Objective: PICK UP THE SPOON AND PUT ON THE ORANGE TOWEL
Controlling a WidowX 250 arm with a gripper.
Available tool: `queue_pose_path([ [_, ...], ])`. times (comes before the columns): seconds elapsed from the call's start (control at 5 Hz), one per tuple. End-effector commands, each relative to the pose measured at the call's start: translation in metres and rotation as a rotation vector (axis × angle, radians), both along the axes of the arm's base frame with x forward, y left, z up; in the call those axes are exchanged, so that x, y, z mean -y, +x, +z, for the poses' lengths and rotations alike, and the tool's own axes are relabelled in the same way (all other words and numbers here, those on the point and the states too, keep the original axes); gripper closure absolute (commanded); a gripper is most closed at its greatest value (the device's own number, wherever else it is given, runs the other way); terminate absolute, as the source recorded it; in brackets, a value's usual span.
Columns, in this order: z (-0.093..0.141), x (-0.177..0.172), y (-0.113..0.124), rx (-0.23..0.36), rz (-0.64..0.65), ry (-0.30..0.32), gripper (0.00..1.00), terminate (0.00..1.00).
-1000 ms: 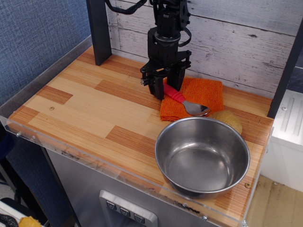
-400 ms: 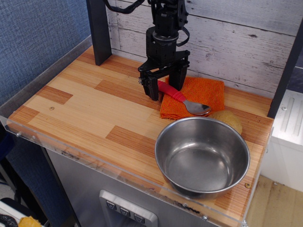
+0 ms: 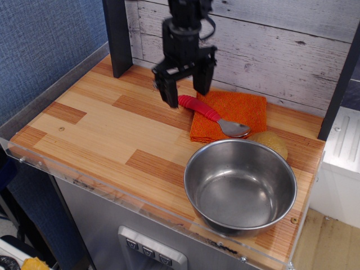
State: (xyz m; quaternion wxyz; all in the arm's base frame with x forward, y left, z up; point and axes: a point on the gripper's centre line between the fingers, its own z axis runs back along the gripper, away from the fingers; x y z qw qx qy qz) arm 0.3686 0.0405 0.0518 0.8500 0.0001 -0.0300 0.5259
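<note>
With the spoon already lying across the towel, the task looks essentially done. Small spoon with shiny metal bowl and ribbed red handle (image 3: 211, 115) sits diagonally in upper centre of frame: metal bowl end on the folded square orange woven towel (image 3: 232, 116), near its lower right corner; red handle tip overhangs the towel's left edge above the striped wooden counter (image 3: 101, 129).

Black robot claw (image 3: 184, 89) is open, fingers spread, nothing held, hovering above and just left of the handle tip, apart from it.

Risks, as I judge them:
- Handle tip is close under the left finger; any sideways sweep on retreat could clip it and drag the spoon off the cloth.
- Overhanging handle makes the spoon easy to pivot; a nudge could roll it toward the large round stainless steel bowl (image 3: 241, 185) just below.
- Tan round object (image 3: 273, 142) sits just beside the spoon's bowl end; a shove could push the two together.

Versus 0.4 s ago: claw has risen and shifted left, clear of the handle it was straddling. Spoon, towel, steel bowl unchanged.
</note>
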Motion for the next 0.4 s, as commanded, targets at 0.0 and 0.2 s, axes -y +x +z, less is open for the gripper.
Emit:
queue_pose_path([
  [0.0, 0.075, -0.018, -0.022, 0.125, 0.02, -0.012, 0.0, 0.0],
  [0.2, 0.102, -0.037, -0.045, 0.147, 0.067, -0.035, 0.0, 0.0],
])
